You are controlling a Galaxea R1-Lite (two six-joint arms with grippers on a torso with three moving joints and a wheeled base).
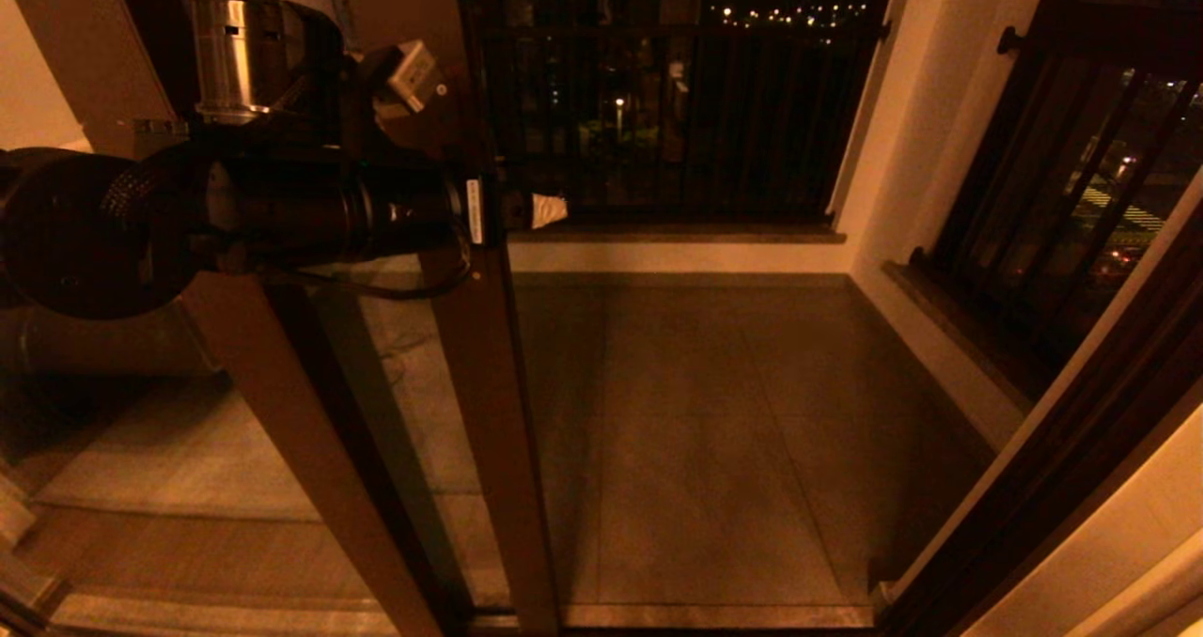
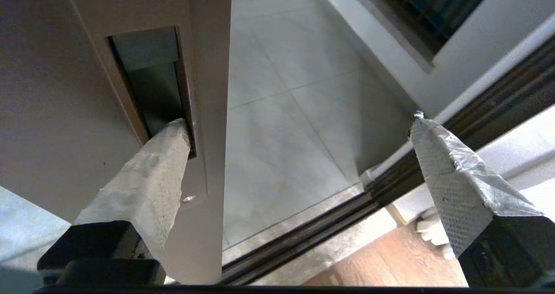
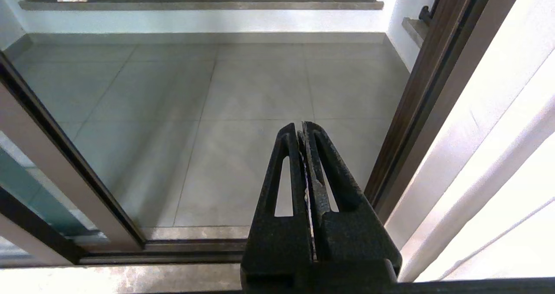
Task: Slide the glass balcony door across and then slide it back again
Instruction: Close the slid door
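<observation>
The glass balcony door [image 1: 489, 411] stands slid toward the left, its brown upright rail [image 2: 208, 68] bearing a dark handle slot [image 2: 149, 81]. My left gripper [image 1: 512, 210] reaches the rail at handle height and is open wide [image 2: 298, 121]. One taped finger [image 2: 147, 185] has its tip pushed into the slot; the other finger [image 2: 451, 190] hangs free beyond the rail's edge, over the open doorway. My right gripper [image 3: 302, 127] is shut with nothing in it, low in front of the doorway, and does not show in the head view.
A second brown-framed pane [image 1: 282, 411] overlaps the door on the left. The dark floor track [image 2: 325, 224] runs to the door jamb [image 1: 1034, 487] on the right. Beyond lie the tiled balcony floor [image 1: 705, 411] and a black railing [image 1: 677, 101]. A pale curtain [image 3: 498, 155] hangs beside the jamb.
</observation>
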